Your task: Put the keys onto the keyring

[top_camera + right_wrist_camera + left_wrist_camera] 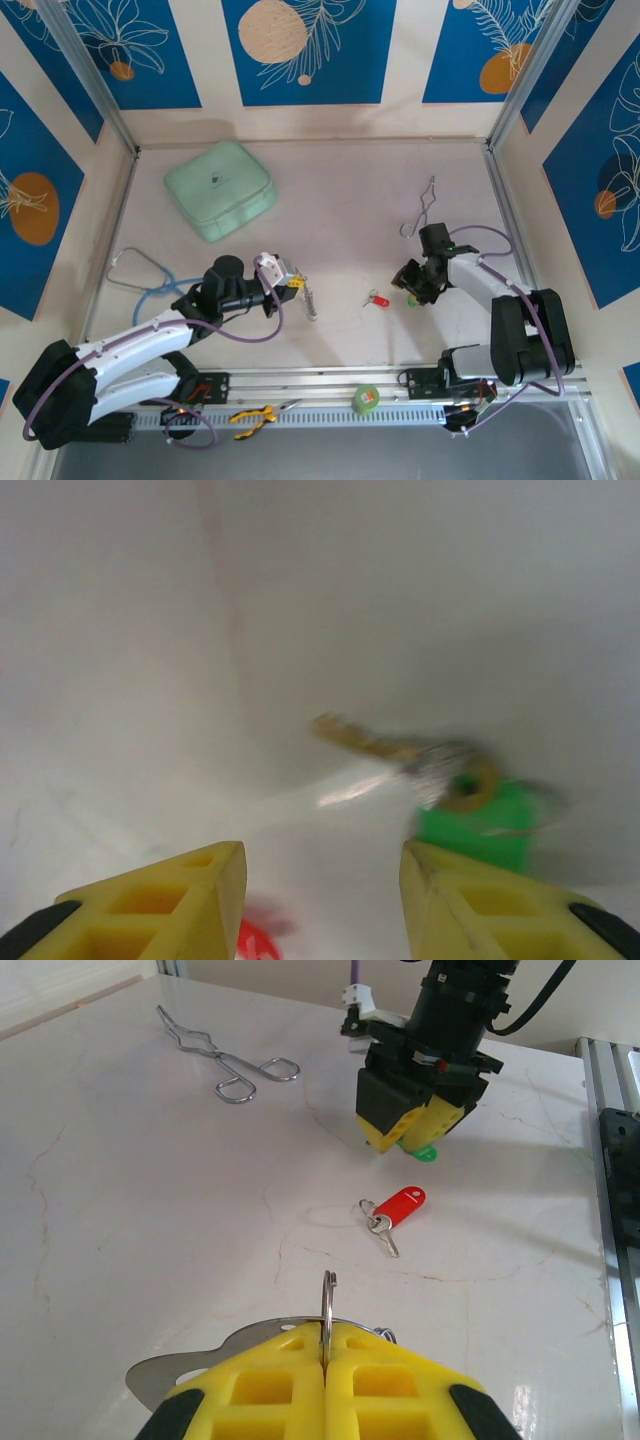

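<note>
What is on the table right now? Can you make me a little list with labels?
left fingers: shut on the keyring, which stands upright between them
right fingers: open, low over the green key
red key: lying flat on the table, between the two arms, nothing touching it
green key: on the table beside the right fingers, blurred
keys on the keyring: none yet

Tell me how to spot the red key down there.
On the pale table, find the right arm's hand near the front. Just left of it lies the red key: a tiny silver blade with a red plastic head; the green key by the hand differs in colour.
</note>
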`<move>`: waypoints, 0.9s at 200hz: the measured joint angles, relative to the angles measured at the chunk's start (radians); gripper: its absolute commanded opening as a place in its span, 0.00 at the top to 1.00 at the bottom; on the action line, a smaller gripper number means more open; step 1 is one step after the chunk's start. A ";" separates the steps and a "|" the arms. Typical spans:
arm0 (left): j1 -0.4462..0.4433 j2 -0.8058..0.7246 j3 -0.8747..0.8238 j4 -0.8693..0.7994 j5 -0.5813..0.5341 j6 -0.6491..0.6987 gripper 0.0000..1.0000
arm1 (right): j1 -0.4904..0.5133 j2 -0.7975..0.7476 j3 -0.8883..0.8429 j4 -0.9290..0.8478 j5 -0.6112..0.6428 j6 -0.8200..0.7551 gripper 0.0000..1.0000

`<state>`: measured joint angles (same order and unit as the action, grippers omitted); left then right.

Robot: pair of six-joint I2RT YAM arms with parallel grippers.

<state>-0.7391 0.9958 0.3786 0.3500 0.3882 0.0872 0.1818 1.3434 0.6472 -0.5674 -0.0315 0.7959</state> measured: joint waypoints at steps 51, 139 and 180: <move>-0.003 0.000 0.000 0.000 0.000 0.000 1.00 | 0.058 -0.005 0.068 -0.030 0.032 -0.013 0.60; -0.004 0.000 0.000 0.000 0.000 0.000 1.00 | -0.084 0.040 0.058 -0.079 0.177 -0.061 0.60; -0.004 0.000 0.000 0.000 0.000 0.001 1.00 | -0.064 0.089 0.074 -0.073 0.151 -0.095 0.77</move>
<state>-0.7429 0.9958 0.3786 0.3496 0.3882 0.0879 0.1173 1.4322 0.7212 -0.6407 0.1196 0.7013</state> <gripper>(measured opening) 0.059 0.286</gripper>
